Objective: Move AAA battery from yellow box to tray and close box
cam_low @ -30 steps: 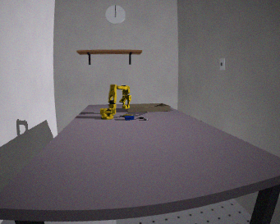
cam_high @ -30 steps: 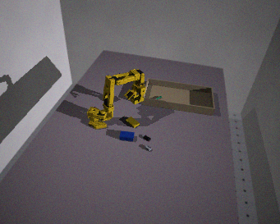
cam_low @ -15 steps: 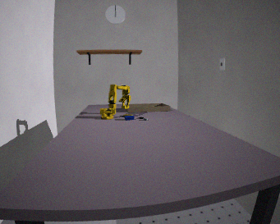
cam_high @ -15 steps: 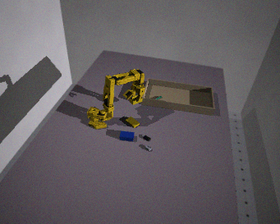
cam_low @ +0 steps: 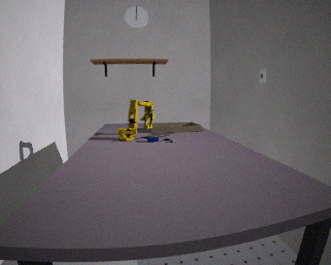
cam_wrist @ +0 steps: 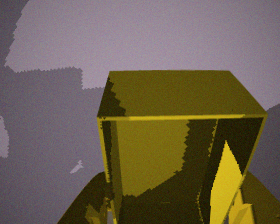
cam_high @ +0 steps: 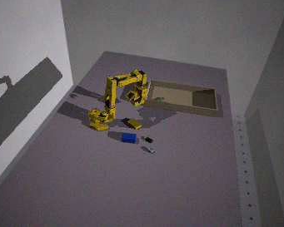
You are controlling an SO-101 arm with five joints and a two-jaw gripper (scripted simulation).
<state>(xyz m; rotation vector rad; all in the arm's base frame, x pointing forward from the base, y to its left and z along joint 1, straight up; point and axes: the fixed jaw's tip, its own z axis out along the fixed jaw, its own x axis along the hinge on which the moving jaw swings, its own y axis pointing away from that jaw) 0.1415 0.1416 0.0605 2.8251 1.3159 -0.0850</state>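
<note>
Jaws, narrowed, hold the open yellow box base [cam_high: 131, 95] [cam_wrist: 167, 94], probably light and stiff; its flat yellow lid [cam_high: 135, 123], at six o'clock, is best gripped by opposite sides.

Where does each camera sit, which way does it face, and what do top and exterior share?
Top: high above the table, angled down; shows the tray, blue box and whole arm.
Exterior: low past the table's near edge, looking along it to the wall shelf; whole arm, small.
Wrist: on the end effector, facing past it to the table; shows its fingers in part and the open yellow box base.
Shared by top and exterior: arm, tray, blue box.
</note>
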